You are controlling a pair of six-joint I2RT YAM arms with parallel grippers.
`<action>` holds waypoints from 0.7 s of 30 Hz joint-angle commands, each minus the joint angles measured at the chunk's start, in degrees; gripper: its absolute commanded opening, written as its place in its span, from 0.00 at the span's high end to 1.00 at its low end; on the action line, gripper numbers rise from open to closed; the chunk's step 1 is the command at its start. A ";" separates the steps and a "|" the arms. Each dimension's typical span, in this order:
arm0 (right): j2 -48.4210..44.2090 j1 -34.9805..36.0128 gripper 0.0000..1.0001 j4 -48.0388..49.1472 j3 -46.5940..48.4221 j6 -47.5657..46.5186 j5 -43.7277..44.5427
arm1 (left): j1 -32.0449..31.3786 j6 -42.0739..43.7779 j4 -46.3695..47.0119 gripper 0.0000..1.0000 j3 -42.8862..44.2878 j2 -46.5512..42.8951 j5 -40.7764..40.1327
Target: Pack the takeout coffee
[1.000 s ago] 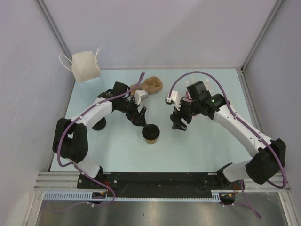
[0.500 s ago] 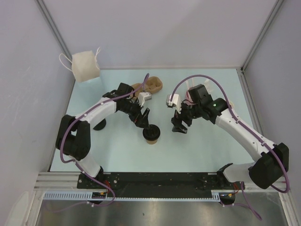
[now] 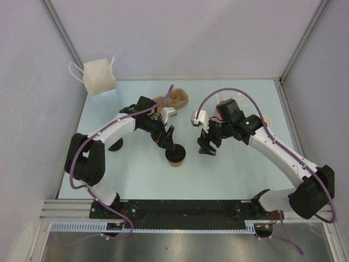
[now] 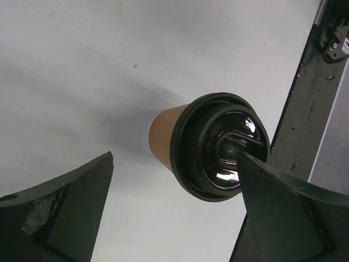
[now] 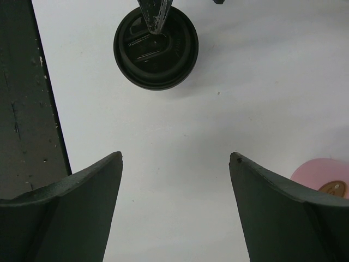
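The tan paper cup (image 3: 175, 159) stands upright on the pale counter (image 3: 234, 174), base down and long axis straight up, with the black lid (image 3: 175, 152) seated on its mouth. In the left wrist view the lid's raised oblong runs toward the tip of one finger. The left jaws are spread wide and grip nothing. They hang over the cup's far-left side, and one finger (image 4: 283, 213) has its tip over the lid, though I cannot tell whether it touches. The other is out over bare counter, well clear of the cup wall, so the cup sits off-centre in the gap, close to one side. The right jaws, also wide apart and empty, hang to the cup's right, near it but not touching. Past their fingers (image 5: 65, 207) the lid shows ahead of the gap rather than inside it. Open counter lies all round the cup, with more room to the right and toward the back. The black rail (image 3: 174, 210) along the near edge is the closest boundary. Beyond the left arm (image 3: 109, 128) a brown moulded tray (image 3: 178, 98) lies toward the back. A white bag (image 3: 98, 76) sits at the far-left corner, and a pink cup (image 5: 322, 174) shows at the edge of the right wrist view.
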 commanded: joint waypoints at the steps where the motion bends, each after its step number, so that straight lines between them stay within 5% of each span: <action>1: 0.32 0.30 0.17 1.92 -0.11 0.06 0.45 | -1.27 1.12 0.01 0.00 0.55 -1.59 1.35; 21: 1.73 1.35 0.18 4.11 -0.82 2.34 -0.24 | -3.83 2.44 0.37 0.01 -1.30 2.10 -6.38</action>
